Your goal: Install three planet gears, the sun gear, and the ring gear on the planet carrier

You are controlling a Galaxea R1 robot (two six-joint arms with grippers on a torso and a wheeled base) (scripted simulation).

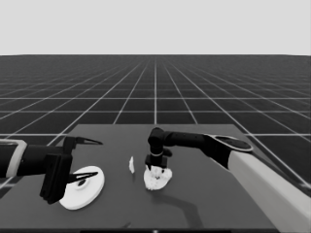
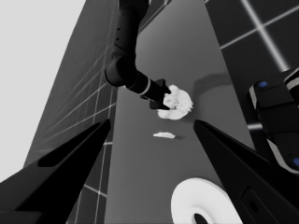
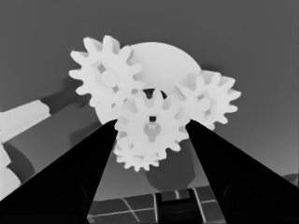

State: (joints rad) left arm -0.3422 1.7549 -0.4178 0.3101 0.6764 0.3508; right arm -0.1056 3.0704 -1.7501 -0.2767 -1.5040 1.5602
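Smaller round part (image 1: 157,179) sits near bench (image 1: 204,204) centre, gears on it. Right wrist view: smaller round part (image 3: 161,70) carries four toothed gears, one at its 10 o'clock (image 3: 106,74), one at 3 o'clock (image 3: 208,98), a middle gear (image 3: 150,126) over the hole, a fourth (image 3: 135,158) at 6 o'clock mostly hidden behind the middle one.

Right claw (image 1: 156,167) is directly above the stack, arm coming in from 3 o'clock of the head view. Its fingers (image 3: 70,182) flank the middle gear, tips close to its teeth on both sides; can't tell if they actually grip it.

Thin white piece (image 1: 131,164) stands just beside the stack at its 9 o'clock, apart from it. It also shows in the left wrist view (image 2: 164,135).

Larger round part (image 1: 82,187) lies flat at the bench's left end, well apart from the stack.

Left claw (image 1: 85,160) is parked over the larger round part, fingers (image 2: 70,177) spread wide apart, nothing between them.
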